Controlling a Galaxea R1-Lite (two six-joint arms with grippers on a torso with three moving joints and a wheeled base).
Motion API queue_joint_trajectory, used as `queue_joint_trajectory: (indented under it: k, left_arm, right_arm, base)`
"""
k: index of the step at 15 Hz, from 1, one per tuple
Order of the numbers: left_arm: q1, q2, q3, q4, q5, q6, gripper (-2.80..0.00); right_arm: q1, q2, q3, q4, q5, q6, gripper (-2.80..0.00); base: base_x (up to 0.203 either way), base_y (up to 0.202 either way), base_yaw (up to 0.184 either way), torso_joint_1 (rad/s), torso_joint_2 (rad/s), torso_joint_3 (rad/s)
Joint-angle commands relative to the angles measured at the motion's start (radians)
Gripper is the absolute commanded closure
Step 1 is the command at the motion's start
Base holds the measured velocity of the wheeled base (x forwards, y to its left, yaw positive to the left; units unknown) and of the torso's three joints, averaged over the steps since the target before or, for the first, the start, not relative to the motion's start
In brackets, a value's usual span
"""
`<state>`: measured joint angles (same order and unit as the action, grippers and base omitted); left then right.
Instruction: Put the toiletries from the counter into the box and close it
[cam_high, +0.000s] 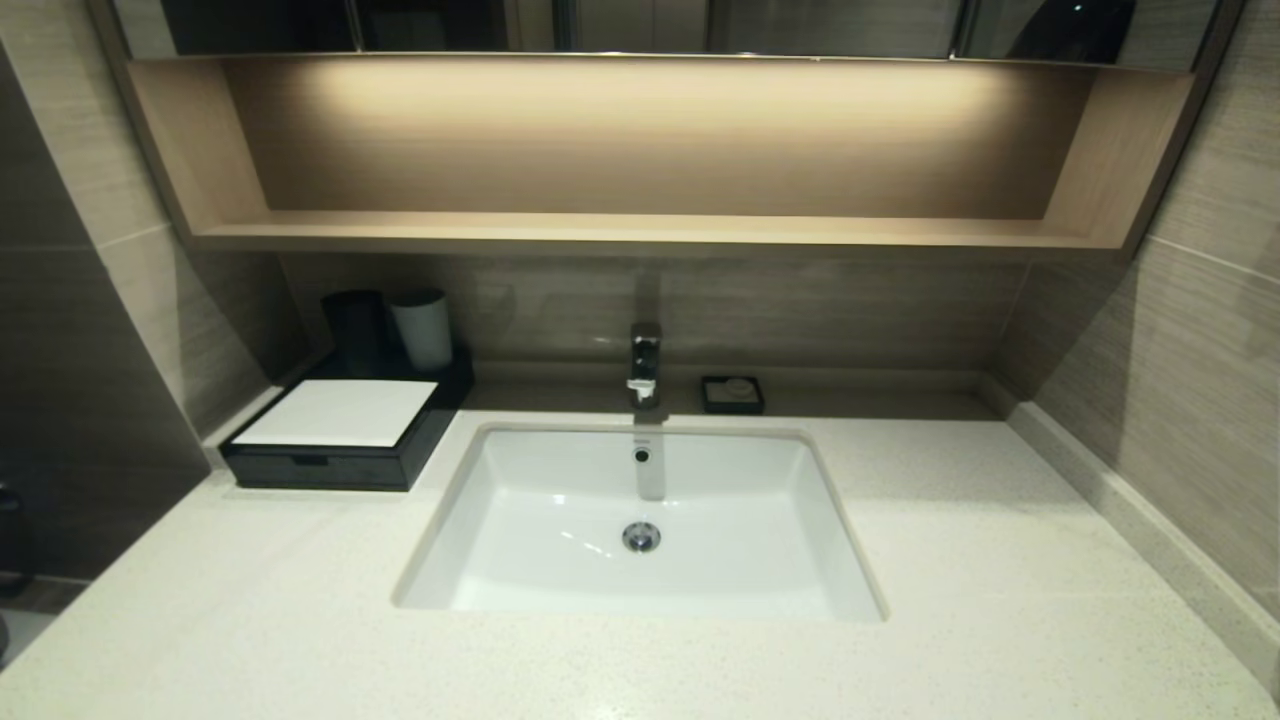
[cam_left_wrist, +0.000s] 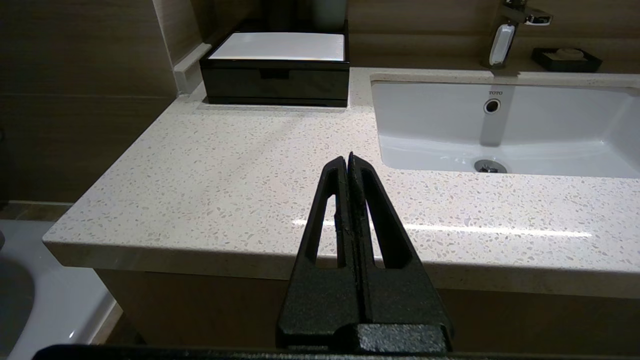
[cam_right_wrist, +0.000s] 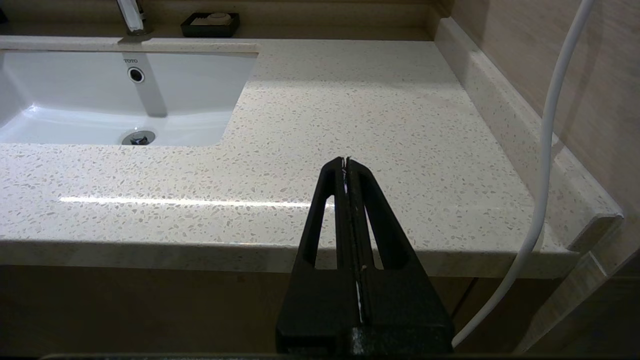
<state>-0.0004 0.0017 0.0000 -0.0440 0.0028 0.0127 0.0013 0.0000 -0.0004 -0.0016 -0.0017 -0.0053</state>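
Observation:
The flat black box stands at the counter's back left, its drawer pushed in and a white sheet on top. No toiletries but a bar of soap show on the counter in any view. My left gripper is shut with nothing in it, held off the counter's front edge, left of the basin. My right gripper is shut and empty too, off the front edge to the right of the basin. Neither arm shows in the head view.
A white basin is sunk in the middle, with a chrome tap behind it. A small black soap dish sits beside the tap. A black cup and a white cup stand behind the box. A white cable hangs at the right wall.

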Motion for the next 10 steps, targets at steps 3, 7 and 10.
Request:
queue_joint_trajectory:
  k: [3,7,10]
  left_arm:
    - [-0.001,0.001,0.020,0.000,0.000,0.000,0.00]
    - [-0.001,0.001,0.020,0.000,0.000,0.001,0.00]
    - [0.000,0.001,0.020,0.001,0.000,0.000,0.00]
  right_arm:
    - [0.000,0.000,0.002,-0.001,0.001,-0.001,0.00]
    - [0.000,0.000,0.002,0.000,0.000,-0.001,0.00]
    - [0.000,0.000,0.001,0.000,0.000,-0.001,0.00]
  base:
    - [0.000,0.000,0.000,0.000,0.00,0.000]
    - [0.000,0.000,0.000,0.000,0.00,0.000]
    - [0.000,0.000,0.000,0.000,0.00,0.000]
